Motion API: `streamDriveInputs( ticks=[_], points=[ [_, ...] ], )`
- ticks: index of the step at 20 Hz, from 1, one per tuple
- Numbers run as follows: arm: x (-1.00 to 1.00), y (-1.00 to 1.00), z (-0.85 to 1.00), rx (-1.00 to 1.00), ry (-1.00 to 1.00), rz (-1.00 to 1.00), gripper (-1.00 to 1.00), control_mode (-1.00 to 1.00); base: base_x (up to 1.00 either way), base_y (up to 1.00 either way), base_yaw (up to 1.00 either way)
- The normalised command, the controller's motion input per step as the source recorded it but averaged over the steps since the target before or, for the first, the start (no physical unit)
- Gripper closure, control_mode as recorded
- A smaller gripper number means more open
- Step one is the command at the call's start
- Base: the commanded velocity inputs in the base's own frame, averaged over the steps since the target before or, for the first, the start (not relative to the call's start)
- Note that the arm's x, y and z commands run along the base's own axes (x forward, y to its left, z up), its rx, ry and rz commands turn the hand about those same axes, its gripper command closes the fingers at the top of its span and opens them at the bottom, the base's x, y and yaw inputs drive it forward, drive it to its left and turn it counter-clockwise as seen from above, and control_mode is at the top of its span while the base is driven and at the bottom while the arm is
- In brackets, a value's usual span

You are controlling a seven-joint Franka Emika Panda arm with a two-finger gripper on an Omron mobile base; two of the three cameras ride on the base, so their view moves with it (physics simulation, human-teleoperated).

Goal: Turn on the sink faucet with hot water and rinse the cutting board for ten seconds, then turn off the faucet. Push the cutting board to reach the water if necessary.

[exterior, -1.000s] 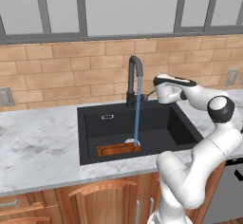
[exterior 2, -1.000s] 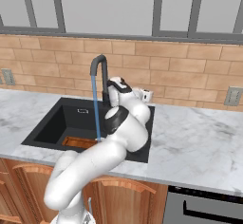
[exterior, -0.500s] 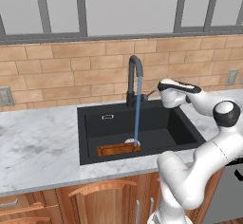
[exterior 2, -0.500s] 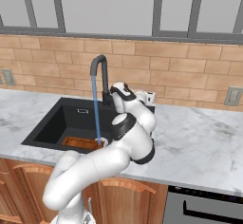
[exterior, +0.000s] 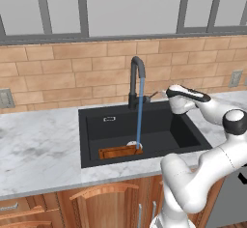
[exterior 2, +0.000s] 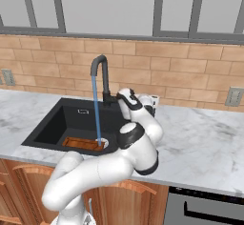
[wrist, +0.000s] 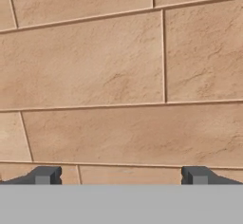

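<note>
The black gooseneck sink faucet (exterior: 136, 79) (exterior 2: 101, 74) stands behind the black sink (exterior: 159, 133) (exterior 2: 57, 124), and its short lever (exterior: 153, 95) sticks out to the right. A thin blue stream of water (exterior: 140, 118) (exterior 2: 96, 112) falls onto the right end of the orange-brown cutting board (exterior: 118, 151) (exterior 2: 81, 143), which lies flat at the basin's front. My gripper (exterior: 169, 92) (wrist: 121, 175) hovers just right of the lever, above the sink's back right corner. It faces the brick wall and is open, with nothing between its fingertips (wrist: 45, 175).
A white round drain (exterior: 133, 145) sits beside the board's right end. Marble counter (exterior: 38, 140) (exterior 2: 200, 138) runs both sides of the sink. A small white part of my hand shows behind my arm. Wall outlets (exterior: 6, 98) (exterior: 235, 78) flank the sink.
My hand has drifted a little to the right and down, away from the faucet's lever. The water keeps running onto the board, which has not moved.
</note>
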Motion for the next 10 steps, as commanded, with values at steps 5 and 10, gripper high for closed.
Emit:
streamDriveInputs(
  ticks=[5, 10],
  points=[
    [0.0, 0.0, -0.03, 0.0, 0.0, 0.0, -1.0, -1.0, 0.0, 0.0, 0.0],
    [0.0, 0.05, -0.11, 0.0, 0.0, 0.0, -1.0, -1.0, 0.0, 0.0, 0.0]
  ],
)
